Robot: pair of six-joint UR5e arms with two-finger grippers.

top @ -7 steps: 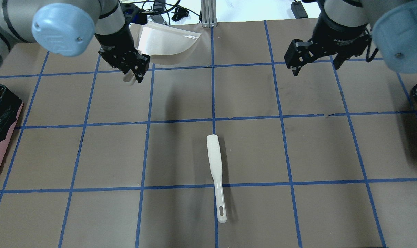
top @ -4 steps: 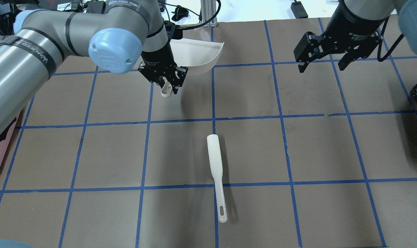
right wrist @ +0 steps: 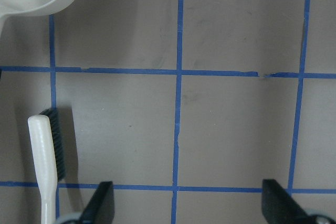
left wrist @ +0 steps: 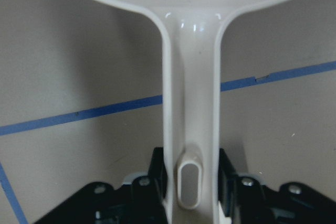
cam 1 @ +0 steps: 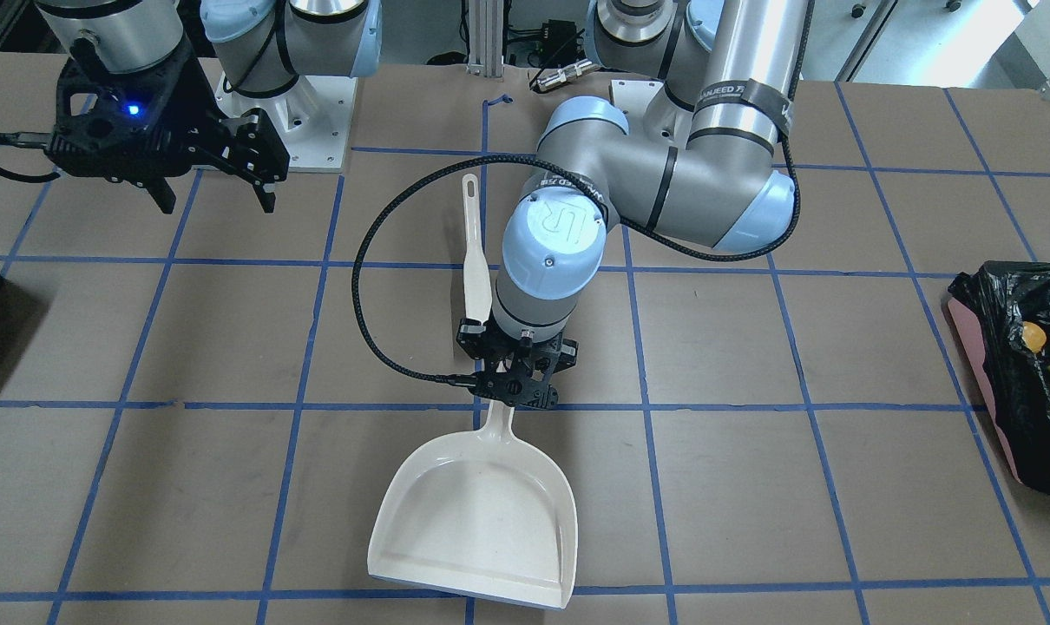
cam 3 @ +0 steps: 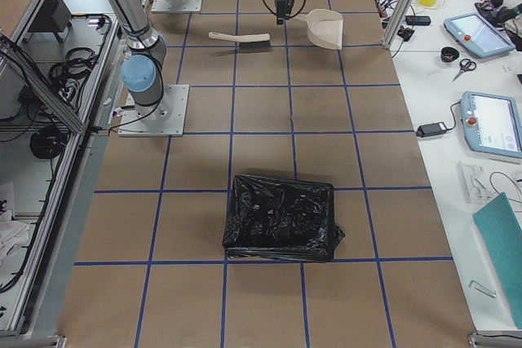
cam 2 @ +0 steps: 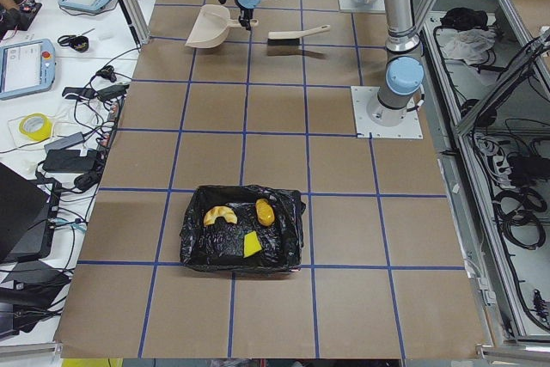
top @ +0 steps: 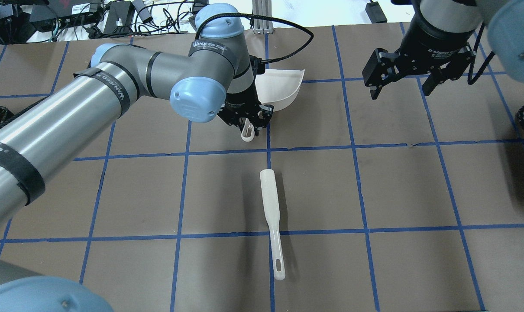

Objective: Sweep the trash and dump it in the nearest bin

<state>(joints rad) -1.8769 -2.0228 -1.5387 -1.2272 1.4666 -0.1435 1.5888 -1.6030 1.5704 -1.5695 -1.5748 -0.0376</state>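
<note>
- The left gripper [cam 1: 516, 384] is clenched on the handle of the cream dustpan [cam 1: 482, 512]; the left wrist view shows the handle pinched between the two black fingers [left wrist: 157, 174], its hanging slot between them
- The dustpan sits low near the table's far middle, handle toward the robot and open mouth away from it; whether its base touches the surface I cannot tell
- The right gripper [top: 400, 86] hangs over the table on the robot's right, well apart from the pan; its fingers are spread wide with nothing between them, and bare table shows in the gap in its wrist view
- A white brush [top: 270, 208] lies flat on the table [top: 114, 195] between the pan's handle and the robot's base; its slotted handle end points toward the robot, and dark bristles show along one side in the right wrist view; nothing touches it
- The bin [cam 2: 193, 242], pink-sided with a wrinkly black liner, stands at the table's end on the robot's left, well apart from both grippers
- The trash lies inside the bin on the liner: a curved foam arc [cam 2: 222, 214], an orange-brown ball [cam 2: 265, 211] just beside it, and a yellow sponge block [cam 2: 252, 245] nearer the camera
- A second black-bagged container [cam 3: 281, 218] stands at the opposite end of the table; its inside is hidden
</note>
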